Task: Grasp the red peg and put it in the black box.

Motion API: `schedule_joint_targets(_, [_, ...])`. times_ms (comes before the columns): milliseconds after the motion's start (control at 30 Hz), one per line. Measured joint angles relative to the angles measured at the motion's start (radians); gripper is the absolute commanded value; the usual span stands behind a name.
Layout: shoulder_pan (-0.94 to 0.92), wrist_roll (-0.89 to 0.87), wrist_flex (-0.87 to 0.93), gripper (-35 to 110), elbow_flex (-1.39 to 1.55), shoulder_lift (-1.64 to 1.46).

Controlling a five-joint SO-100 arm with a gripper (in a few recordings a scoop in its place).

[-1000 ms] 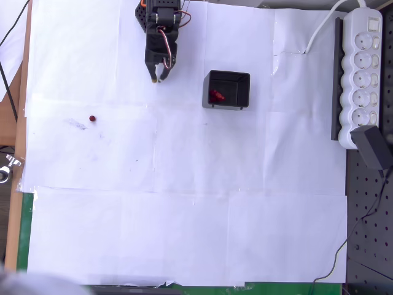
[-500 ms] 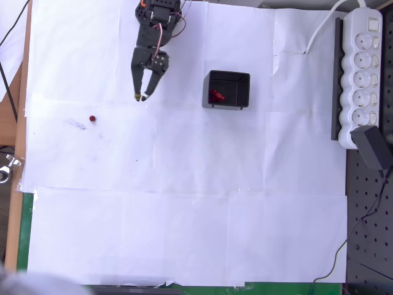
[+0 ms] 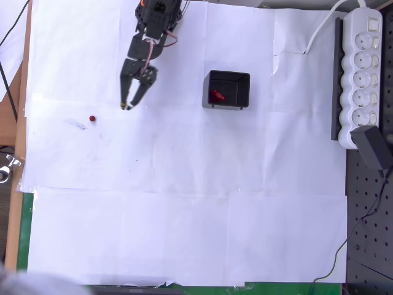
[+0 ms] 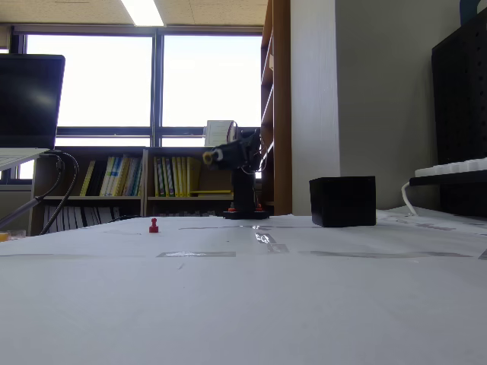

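We take the box [image 3: 226, 90] as our landmark. It sits on the white paper [image 3: 184, 184] that covers the table, toward the upper middle of the overhead view, its open top facing the camera. Inside it, against the left part of its dark floor, we see a small red piece [image 3: 215, 96].

The peg [image 3: 92, 118] stands on the paper well to the left of the box and a little lower in the overhead view, alone and touched by nothing. In the fixed view the peg [image 4: 154, 225] stands upright on the table, far left of the box [image 4: 342, 201].

Our gripper [image 3: 125, 106] is between peg and box in the overhead view, nearer the peg, up and to the right of it and apart from it. The arm [image 3: 150, 24] reaches down-left from its base, up and left of the box. The fingers lie close together with only a thin gap at the tips and nothing between them, so we read the hand as nearly closed and empty. In the fixed view the gripper [image 4: 208, 156] hangs well above the table, left of the box, its tip pointing left.

A power strip [image 3: 362, 70] lies far to the right of the box, with a black adapter [image 3: 373, 149] below it.
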State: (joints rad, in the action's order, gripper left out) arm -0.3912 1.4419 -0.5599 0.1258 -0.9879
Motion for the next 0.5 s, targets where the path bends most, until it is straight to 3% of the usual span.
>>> schedule_joint_targets(500, [-0.132,0.097,-0.604,1,0.130,-0.689])
